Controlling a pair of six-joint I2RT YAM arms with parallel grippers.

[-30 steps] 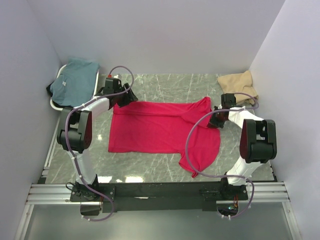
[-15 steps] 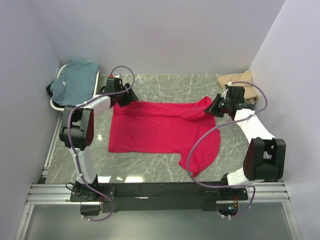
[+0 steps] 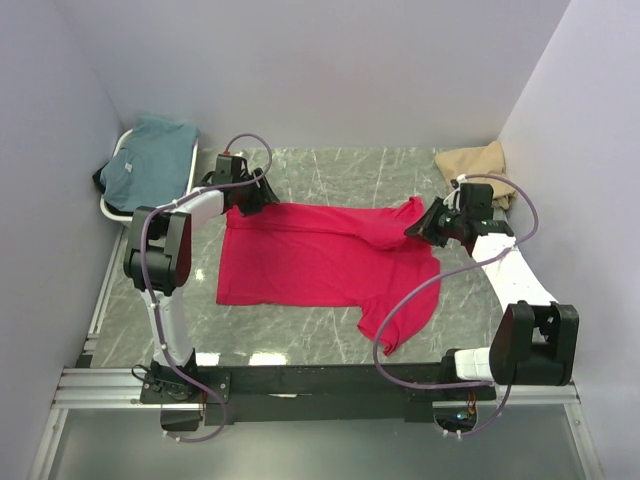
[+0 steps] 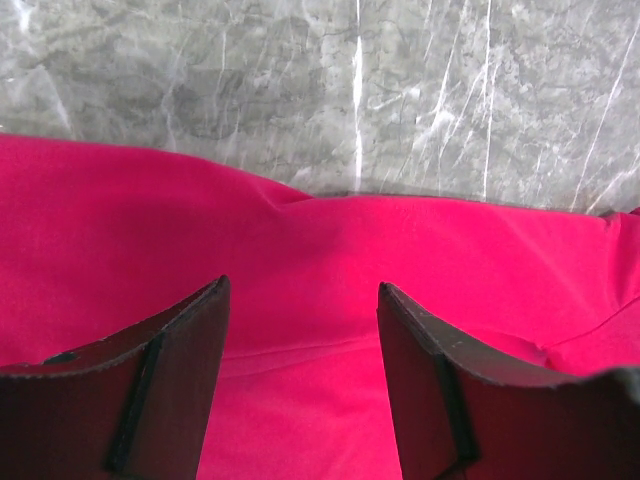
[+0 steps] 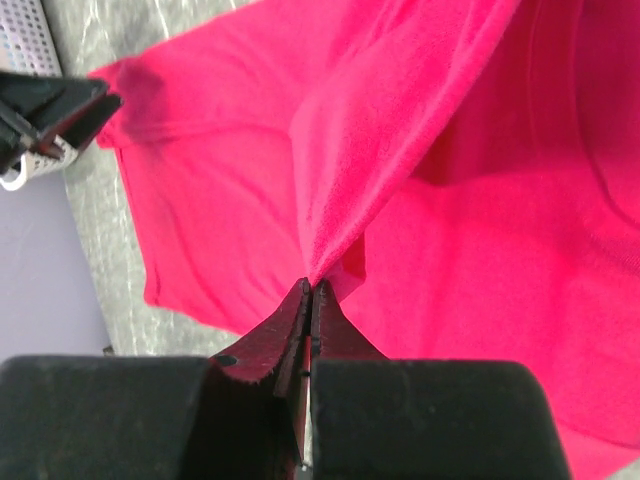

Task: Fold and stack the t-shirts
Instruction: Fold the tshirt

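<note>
The red t-shirt (image 3: 320,262) lies spread on the marble table, its right part rumpled and hanging toward the near edge. My right gripper (image 3: 416,228) is shut on a raised fold of the red t-shirt (image 5: 450,250) near its upper right corner; in the right wrist view the closed tips (image 5: 310,284) pinch the cloth. My left gripper (image 3: 262,200) stands open over the shirt's upper left corner, and the open left gripper (image 4: 302,284) has red cloth (image 4: 300,235) below it, not gripped. A teal t-shirt (image 3: 150,155) lies in the basket. A beige t-shirt (image 3: 478,163) lies at the back right.
The white basket (image 3: 112,208) stands against the left wall. Grey walls close in the table on the left, back and right. Bare marble (image 3: 360,170) shows behind the red shirt. Purple cables loop from both arms over the cloth.
My right gripper has closed on the red shirt's fold and lifted it, with the right elbow drawn back toward the near edge. The shirt's lower right flap has stayed in place. The left gripper barely shifted.
</note>
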